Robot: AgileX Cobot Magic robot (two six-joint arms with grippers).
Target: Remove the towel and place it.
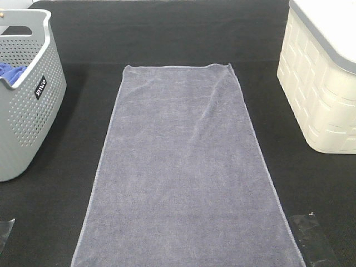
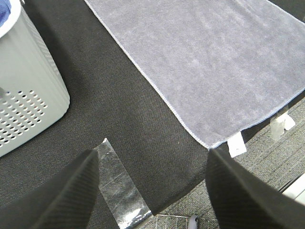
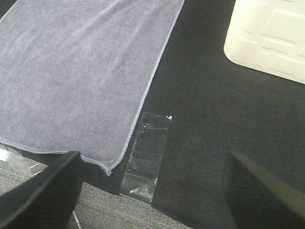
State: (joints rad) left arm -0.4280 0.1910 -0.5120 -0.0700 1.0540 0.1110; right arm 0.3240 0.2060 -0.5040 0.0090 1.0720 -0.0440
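Note:
The slate-grey towel (image 1: pixel 183 172) lies spread flat and lengthwise down the middle of the black table, its near end reaching the front edge. It also shows in the left wrist view (image 2: pixel 205 62) and the right wrist view (image 3: pixel 76 71). Neither gripper shows in the exterior high view. My left gripper (image 2: pixel 152 186) is open and empty, above the table's front edge near the towel's near left corner. My right gripper (image 3: pixel 152 191) is open and empty, above the front edge near the towel's near right corner.
A grey perforated basket (image 1: pixel 28 111) holding a bright blue cloth (image 1: pixel 11 71) stands at the left. A cream bin (image 1: pixel 322 83) stands at the right. Clear tape strips (image 2: pixel 116 186) (image 3: pixel 145 152) lie on the table beside the towel's near corners.

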